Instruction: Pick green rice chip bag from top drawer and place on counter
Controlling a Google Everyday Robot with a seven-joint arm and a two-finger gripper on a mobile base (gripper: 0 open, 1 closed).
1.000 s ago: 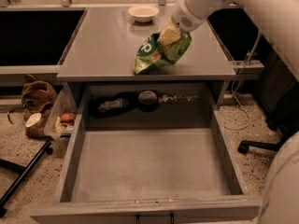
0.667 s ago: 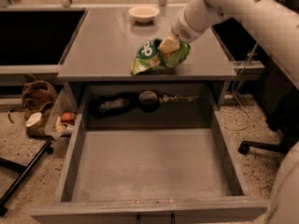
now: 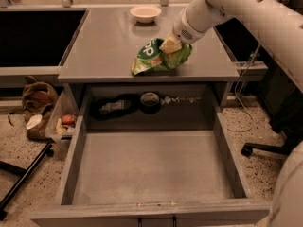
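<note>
- has come down since a second ago, bringing the bag (image 3: 158, 58) from a hang just above the counter (image 3: 109, 41) to a rest on it, close to the front edge and right of centre.
- reaches in from the upper right with the white arm (image 3: 246, 8), angled down onto the bag's top.
- leaves the drawer (image 3: 151, 169) pulled fully out below the counter's front edge, its bottom bare; hence pick judged done, placing nearly so.
- lays the bag crumpled, lower end flat on the counter, upper end bunched up at the gripper (image 3: 171, 45).
- is opening at the bag's upper fold, jaws releasing the crinkled film; not yet wide open.
- keeps well apart from the bowl (image 3: 145, 13) at the back of the counter; no trouble expected there.
- could go wrong on release: with film caught on a pad during the lift, might drag the bag forward, tip it over the front edge and drop it back into the drawer.
- could also lose it by opening with the bag leaning toward that edge; light, slippery pouch, little to hold it in place.
- safer to open wide first, then lift straight up and back from the edge.
</note>
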